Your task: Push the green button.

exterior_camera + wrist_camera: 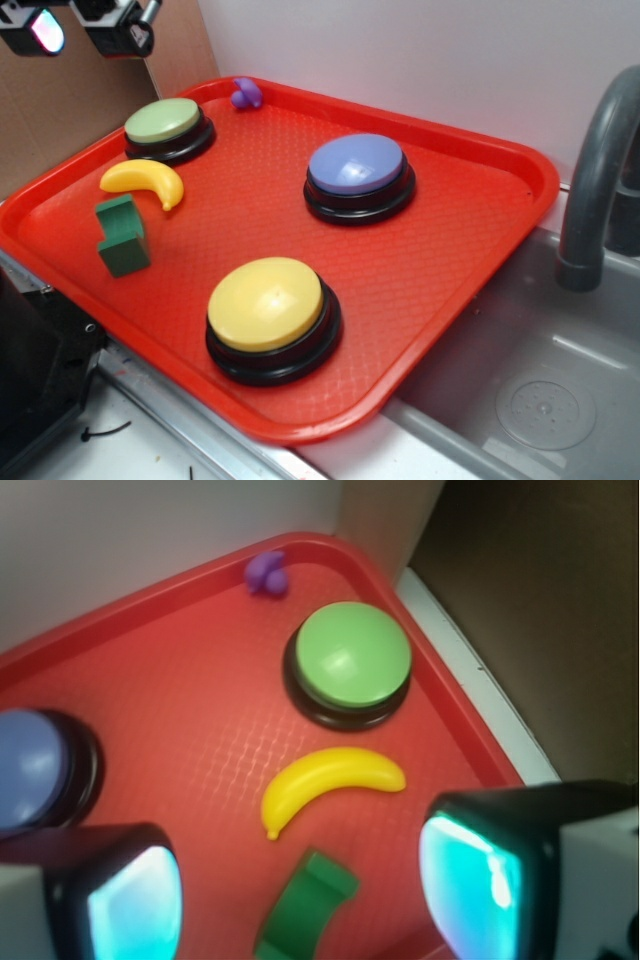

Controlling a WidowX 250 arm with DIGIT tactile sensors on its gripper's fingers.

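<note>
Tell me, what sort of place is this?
Probably a toy kitchen set up for robot practice: a grey plastic sink basin with a grey faucet, beside a red plastic tray of play items.

The round pale-green domed plastic push button sits on a black circular base that shows as a dark ring around and beneath the dome. It stands upright and flat on the textured red plastic tray, in the tray's far left corner as the exterior view shows it, close to the raised rim on two sides. The dome is smooth and slightly glossy, with a faint highlight on its top in the wrist view, and its surface is bare, with nothing touching it. It looks unpressed, though the pictures cannot settle that. No marking or lettering shows on it.
</note>
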